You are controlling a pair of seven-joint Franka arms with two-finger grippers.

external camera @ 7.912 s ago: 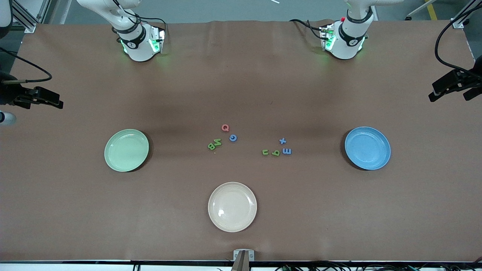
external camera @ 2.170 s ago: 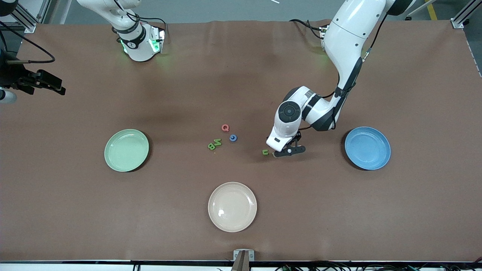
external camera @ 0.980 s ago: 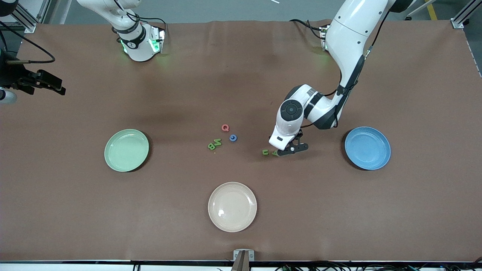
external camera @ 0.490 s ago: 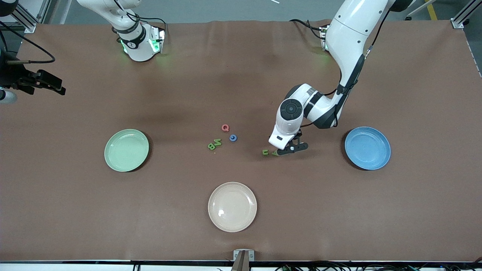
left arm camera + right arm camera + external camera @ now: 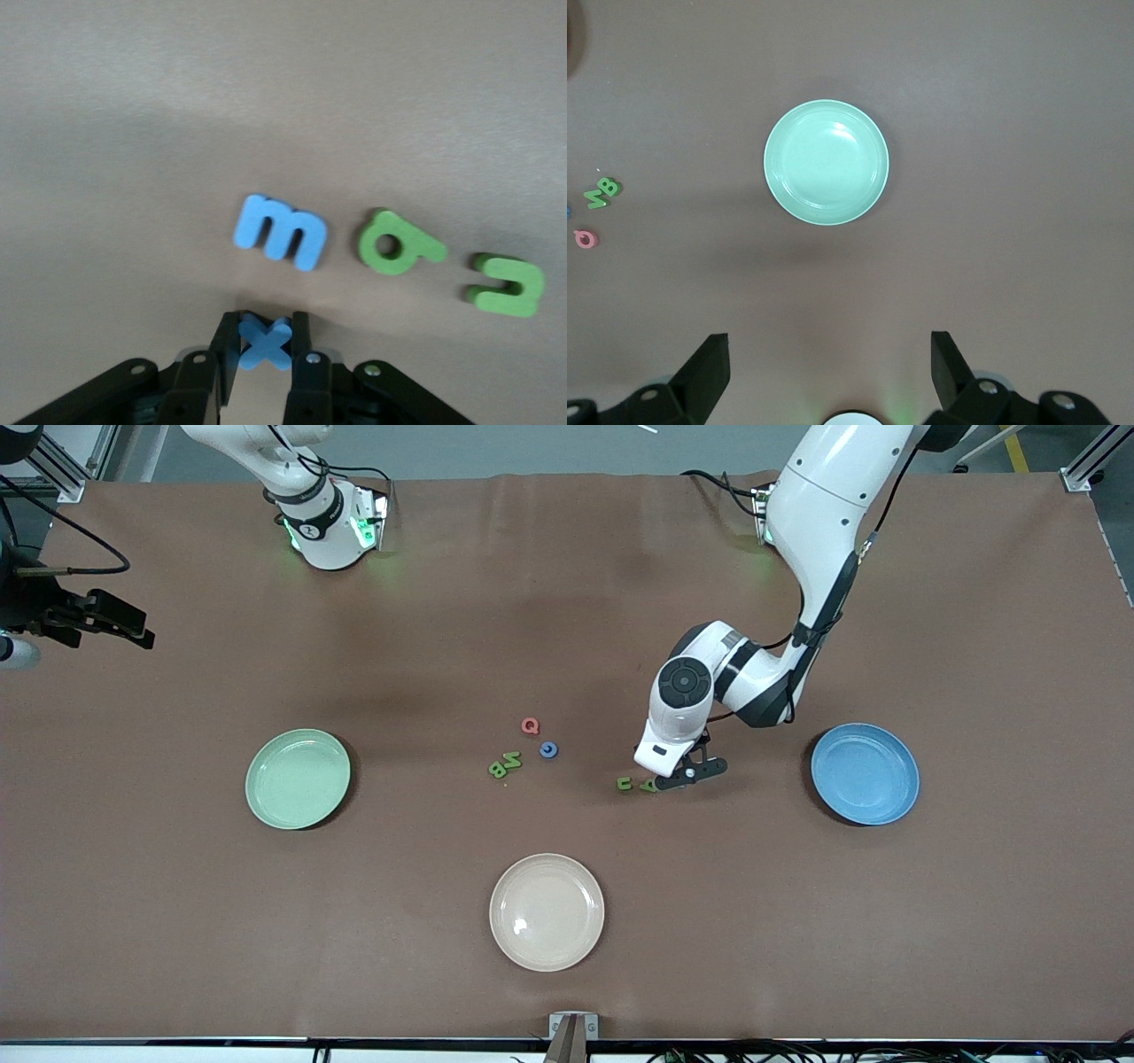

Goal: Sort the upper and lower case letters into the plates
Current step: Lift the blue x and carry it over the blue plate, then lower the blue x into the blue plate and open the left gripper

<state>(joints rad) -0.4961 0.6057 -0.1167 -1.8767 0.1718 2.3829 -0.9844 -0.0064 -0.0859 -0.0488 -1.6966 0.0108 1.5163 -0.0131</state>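
My left gripper (image 5: 266, 323) is down on the table in the middle, shut on a small blue letter x (image 5: 266, 342) held between its fingers. Beside it lie a blue m (image 5: 280, 232), a round green letter (image 5: 397, 245) and a green u (image 5: 505, 285). In the front view the left gripper (image 5: 680, 772) hides the x and the m. The pale green plate (image 5: 298, 779) lies toward the right arm's end, the blue plate (image 5: 865, 773) toward the left arm's end. My right gripper (image 5: 830, 354) waits high up, open and holding nothing, looking down on the green plate (image 5: 827, 162).
A red Q (image 5: 530, 726), a blue c (image 5: 549, 750) and green N and B (image 5: 505, 764) lie mid-table, between the left gripper and the green plate. A cream-white plate (image 5: 547, 911) sits nearer to the front camera.
The left gripper's fingers have closed in on the blue x, and the hand has moved a long way down and across. The right arm has not moved.
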